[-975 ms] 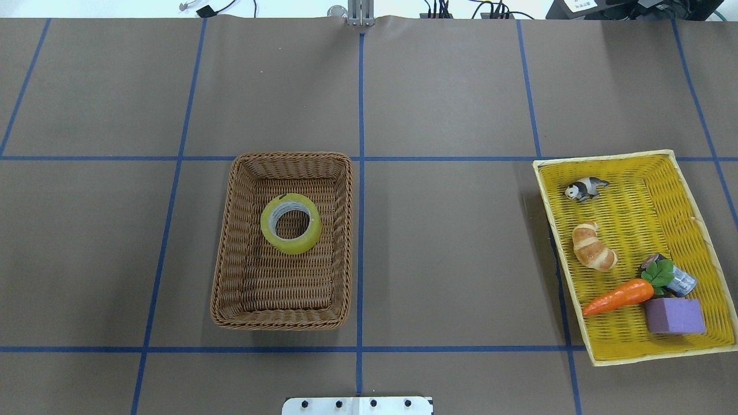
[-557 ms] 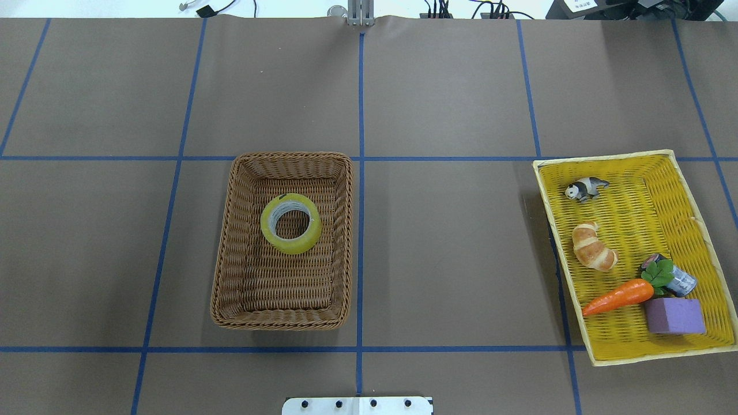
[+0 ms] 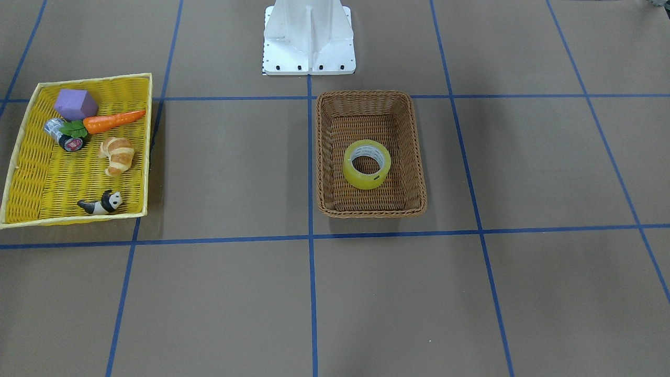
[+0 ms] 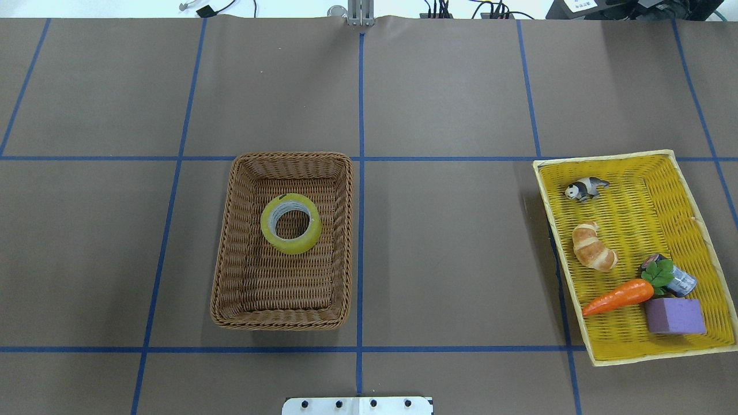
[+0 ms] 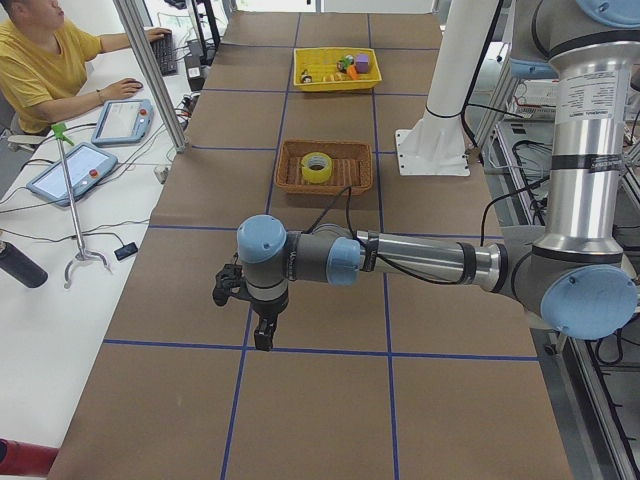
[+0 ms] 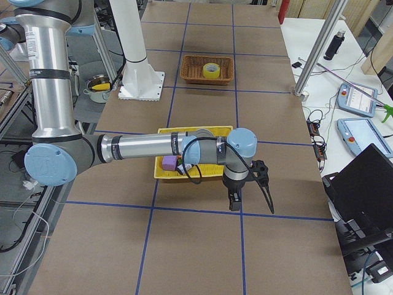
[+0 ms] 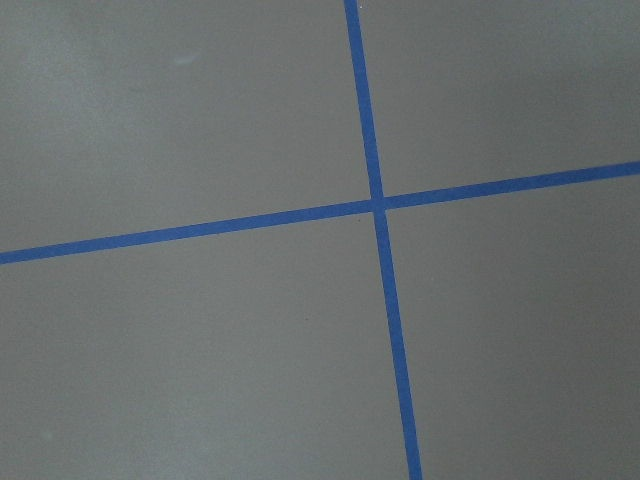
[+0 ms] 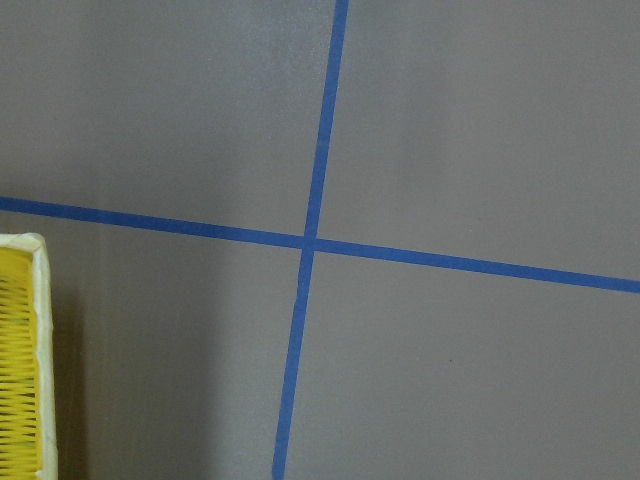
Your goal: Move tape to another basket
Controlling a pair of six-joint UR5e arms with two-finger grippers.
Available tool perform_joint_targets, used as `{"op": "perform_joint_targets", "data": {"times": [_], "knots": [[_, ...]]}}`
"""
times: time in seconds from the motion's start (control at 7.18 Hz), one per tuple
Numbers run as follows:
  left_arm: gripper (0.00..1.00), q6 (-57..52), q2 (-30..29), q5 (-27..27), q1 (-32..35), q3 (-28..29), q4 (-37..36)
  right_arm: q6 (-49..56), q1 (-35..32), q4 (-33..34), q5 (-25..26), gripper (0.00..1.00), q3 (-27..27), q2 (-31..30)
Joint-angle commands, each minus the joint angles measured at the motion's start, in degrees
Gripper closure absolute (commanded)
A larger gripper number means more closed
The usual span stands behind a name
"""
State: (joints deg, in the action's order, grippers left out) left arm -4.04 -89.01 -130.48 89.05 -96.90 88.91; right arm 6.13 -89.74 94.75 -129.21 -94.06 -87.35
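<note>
The yellow tape (image 4: pixel 295 246) lies flat inside the brown wicker basket (image 4: pixel 226 259) left of the table's middle; both also show in the front view, the tape (image 3: pixel 366 181) in the basket (image 3: pixel 372 212). The shallow yellow tray (image 4: pixel 553 230) sits at the right. Neither gripper shows in the overhead or front view. In the left side view my left gripper (image 5: pixel 242 318) hovers over bare table far from the basket. In the right side view my right gripper (image 6: pixel 250 200) hovers on the near side of the yellow tray (image 6: pixel 195 130). I cannot tell whether either is open or shut.
The yellow tray holds a panda figure (image 4: pixel 585 188), a croissant (image 4: pixel 592 246), a carrot (image 4: pixel 617 297), a dark can (image 4: pixel 680 281) and a purple block (image 4: pixel 674 316). The right wrist view shows the tray's corner (image 8: pixel 22 350). Blue tape lines cross the brown table. The robot's white base (image 3: pixel 309 36) stands behind the basket.
</note>
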Motion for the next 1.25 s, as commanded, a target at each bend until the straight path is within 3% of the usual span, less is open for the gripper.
{"op": "perform_joint_targets", "data": {"times": [0.0, 1.11], "knots": [[0.01, 0.1, 0.1, -0.1, 0.0, -0.1, 0.0, 0.4, 0.0, 0.0, 0.1, 0.00, 0.0, -0.3], [0.01, 0.1, 0.9, -0.2, 0.0, -0.1, -0.1, 0.5, -0.1, 0.0, 0.0, 0.00, -2.0, -1.4]]}}
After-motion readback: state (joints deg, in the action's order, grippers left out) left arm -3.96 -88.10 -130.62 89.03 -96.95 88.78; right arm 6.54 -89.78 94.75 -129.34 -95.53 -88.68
